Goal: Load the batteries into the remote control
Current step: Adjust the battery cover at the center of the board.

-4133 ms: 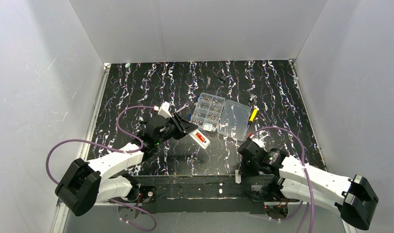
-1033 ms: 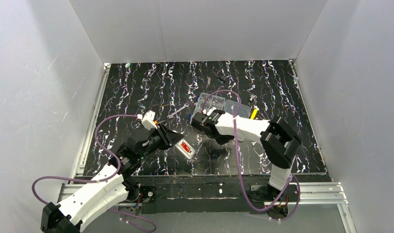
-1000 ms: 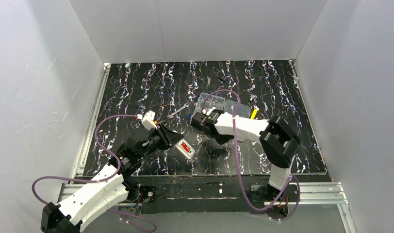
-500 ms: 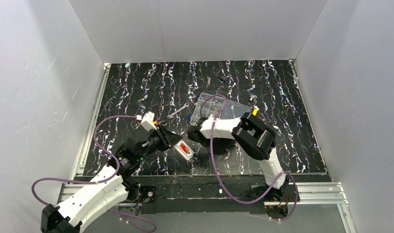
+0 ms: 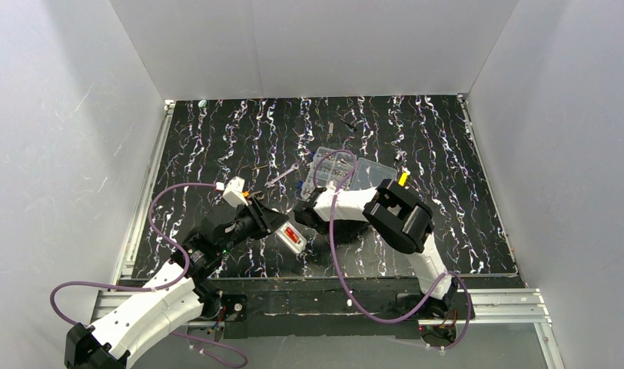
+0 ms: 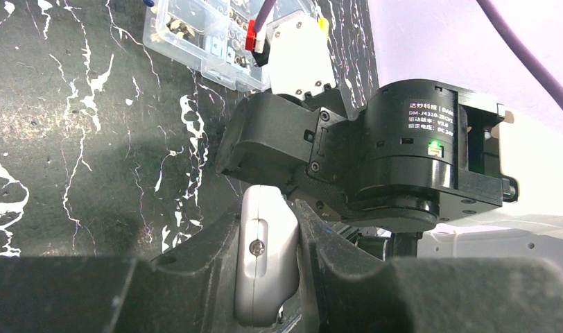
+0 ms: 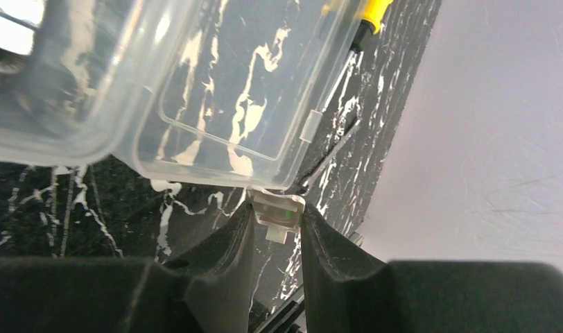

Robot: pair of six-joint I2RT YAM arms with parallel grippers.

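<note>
My left gripper (image 5: 280,226) is shut on the remote control (image 5: 295,237), a slim white body held above the table with its open recess facing up. From the left wrist the remote control (image 6: 267,257) stands edge-on between the fingers, a small screw in its side. My right gripper (image 5: 305,217) sits just right of the remote and is shut on a small white cover piece (image 7: 277,214). The right arm's black wrist housing (image 6: 376,152) fills the space just beyond the remote. The batteries show red in the remote's open recess.
A clear plastic compartment box (image 5: 347,171) with small metal parts lies open behind the right gripper, its lid (image 7: 216,90) close above the held piece. A yellow-handled screwdriver (image 5: 402,178) lies at its right and a small wrench (image 5: 282,177) at its left. White walls enclose the table.
The right arm has reached in over the table and its gripper has moved left, from the table's near edge to right next to the remote. The left arm has moved left and nearer, with the remote.
</note>
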